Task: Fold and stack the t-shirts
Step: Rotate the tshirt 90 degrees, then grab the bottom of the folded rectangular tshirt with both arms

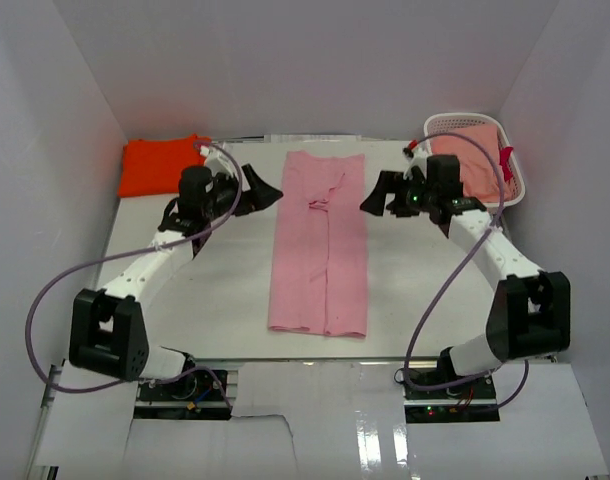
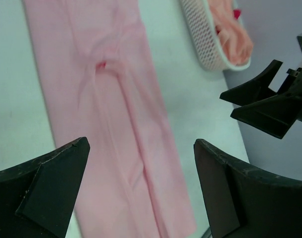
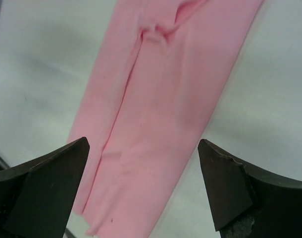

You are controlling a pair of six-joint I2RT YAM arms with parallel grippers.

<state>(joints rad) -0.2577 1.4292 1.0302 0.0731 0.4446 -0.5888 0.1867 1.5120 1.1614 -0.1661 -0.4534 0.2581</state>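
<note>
From the top external view, the light pink t-shirt [image 1: 320,245] lies in the middle of the table [image 1: 215,290], folded into a long narrow strip that runs from the far side toward the arm bases. A small pucker sits in its far half. The bright orange t-shirt [image 1: 160,165] lies folded in the far left corner, well apart from the pink one. A white lattice basket [image 1: 463,118] stands in the far right corner with a peach cloth [image 1: 475,165] inside it. The left gripper [image 1: 260,190] is just beside the strip's far left edge and the right gripper [image 1: 380,195] is just beside its far right edge. The two point toward each other, and each has its jaws apart.

In the left wrist view, the two black fingers stand wide apart with nothing between them, and the pink strip runs across the table below. The basket and the spread fingers of the right gripper show on the right.

In the right wrist view, the fingers are likewise spread and hold nothing. The pink strip lies slantwise under them, with the pucker near the top.
</note>
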